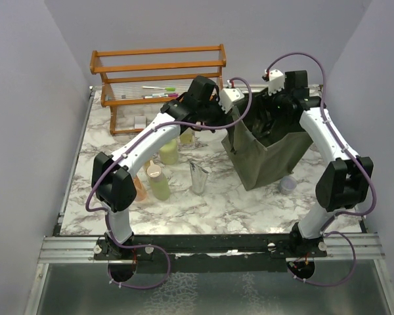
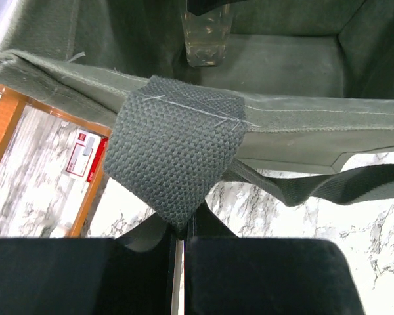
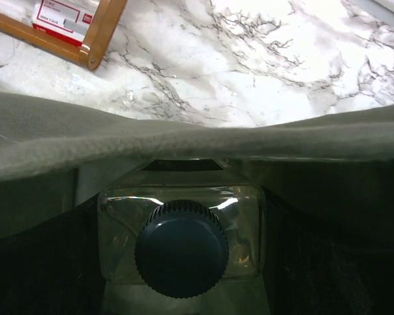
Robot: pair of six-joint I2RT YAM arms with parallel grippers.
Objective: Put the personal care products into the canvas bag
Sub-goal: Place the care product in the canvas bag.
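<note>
The olive-green canvas bag [image 1: 270,159] stands open at the right of the marble table. My left gripper [image 1: 227,104] is shut on the bag's dark woven handle patch [image 2: 174,147] and holds the near rim up; its jaws [image 2: 180,231] pinch the patch's lower corner. My right gripper [image 1: 270,123] is down inside the bag, shut on a clear square bottle with a black cap [image 3: 181,248], which also shows in the left wrist view [image 2: 207,41]. On the table are two pale green bottles [image 1: 169,152] [image 1: 161,184], an amber bottle [image 1: 140,188] and a silver tube [image 1: 199,178].
An orange wooden rack [image 1: 157,67] with pink and green pens [image 1: 159,88] stands at the back left. A small lavender jar [image 1: 287,185] sits by the bag's near right corner. The bag's strap [image 2: 328,185] hangs above the marble.
</note>
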